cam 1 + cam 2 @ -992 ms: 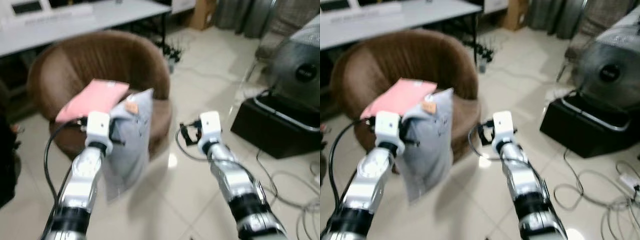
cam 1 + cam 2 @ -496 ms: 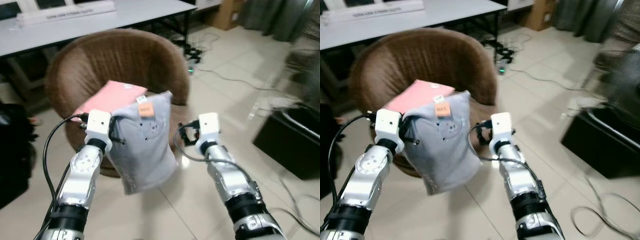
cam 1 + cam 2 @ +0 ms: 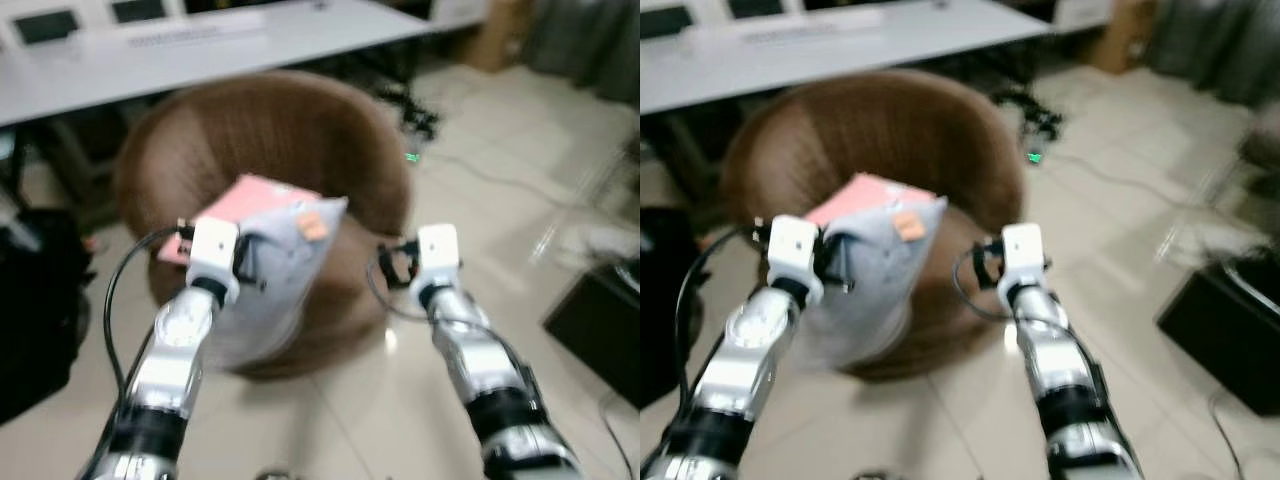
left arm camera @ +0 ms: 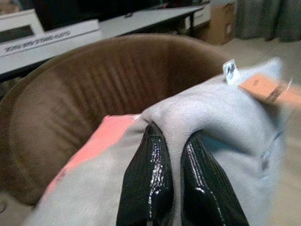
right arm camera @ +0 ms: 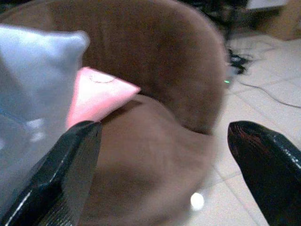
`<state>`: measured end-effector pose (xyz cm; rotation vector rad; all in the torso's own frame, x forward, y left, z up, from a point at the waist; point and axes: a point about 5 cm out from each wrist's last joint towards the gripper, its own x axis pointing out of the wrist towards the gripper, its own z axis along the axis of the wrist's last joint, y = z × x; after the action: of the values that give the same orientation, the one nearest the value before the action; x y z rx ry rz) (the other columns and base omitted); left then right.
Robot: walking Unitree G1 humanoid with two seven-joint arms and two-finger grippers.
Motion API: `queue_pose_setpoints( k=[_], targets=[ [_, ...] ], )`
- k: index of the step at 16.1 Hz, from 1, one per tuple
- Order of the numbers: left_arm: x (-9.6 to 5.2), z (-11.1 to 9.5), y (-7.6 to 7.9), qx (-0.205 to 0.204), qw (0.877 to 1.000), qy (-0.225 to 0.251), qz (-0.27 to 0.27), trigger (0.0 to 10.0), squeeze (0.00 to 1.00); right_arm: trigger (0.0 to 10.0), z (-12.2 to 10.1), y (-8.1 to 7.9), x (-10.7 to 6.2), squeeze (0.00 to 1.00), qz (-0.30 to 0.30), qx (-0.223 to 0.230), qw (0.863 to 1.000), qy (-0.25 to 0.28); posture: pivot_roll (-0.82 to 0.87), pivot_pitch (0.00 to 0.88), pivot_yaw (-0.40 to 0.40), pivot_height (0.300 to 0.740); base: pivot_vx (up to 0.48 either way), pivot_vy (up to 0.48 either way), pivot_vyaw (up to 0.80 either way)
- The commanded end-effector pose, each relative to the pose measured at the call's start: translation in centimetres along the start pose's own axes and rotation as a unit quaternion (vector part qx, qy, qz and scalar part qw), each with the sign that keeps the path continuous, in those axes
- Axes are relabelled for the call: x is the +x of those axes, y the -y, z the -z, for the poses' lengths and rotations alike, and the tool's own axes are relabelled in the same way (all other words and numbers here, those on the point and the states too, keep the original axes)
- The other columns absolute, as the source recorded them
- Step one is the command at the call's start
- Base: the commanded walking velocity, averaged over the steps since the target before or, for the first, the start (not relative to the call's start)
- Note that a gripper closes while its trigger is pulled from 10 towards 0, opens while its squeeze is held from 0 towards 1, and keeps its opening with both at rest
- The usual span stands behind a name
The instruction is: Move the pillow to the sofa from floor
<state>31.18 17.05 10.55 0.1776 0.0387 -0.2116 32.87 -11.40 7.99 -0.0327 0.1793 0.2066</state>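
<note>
A pale grey pillow with an orange tag hangs in the air in front of a round brown sofa chair. My left gripper is shut on a fold at the pillow's top edge, and the pillow droops over the chair's front rim. A pink cushion lies on the chair's seat behind the grey pillow. My right gripper stands open to the right of the pillow, level with the chair's front, with nothing between its fingers.
A long white table stands behind the chair. A black bag sits on the floor at left. A black box is on the tiled floor at right, with cables trailing near the table legs.
The camera has come closer to the chair and swung left. The pillow has swung forward against the chair's front, still held by my left gripper. My right gripper stays open.
</note>
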Motion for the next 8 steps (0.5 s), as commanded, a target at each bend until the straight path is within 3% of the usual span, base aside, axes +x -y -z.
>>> queue_pose_setpoints(
  k=[1,5,8],
  targets=[
    [0.7,-1.7,0.8,0.004,0.999,0.037,0.031,10.0,0.00,10.0,-0.3,0.1,0.0,0.00,-0.009,-0.011,1.000,0.005,0.07,0.000,0.058,0.740,0.480,0.000,0.00],
    [1.4,-2.3,2.3,0.001,0.994,0.044,0.099,10.0,0.00,10.0,0.0,-0.4,-0.6,0.00,-0.098,-0.028,0.995,0.003,0.06,0.000,0.059,0.740,0.480,0.000,0.00],
    [3.2,-3.8,3.7,-0.011,0.987,0.058,0.152,10.0,0.00,10.0,0.3,0.1,-1.4,0.00,-0.152,-0.061,0.987,-0.003,0.06,0.000,0.054,0.740,0.480,0.000,0.00]
  ],
)
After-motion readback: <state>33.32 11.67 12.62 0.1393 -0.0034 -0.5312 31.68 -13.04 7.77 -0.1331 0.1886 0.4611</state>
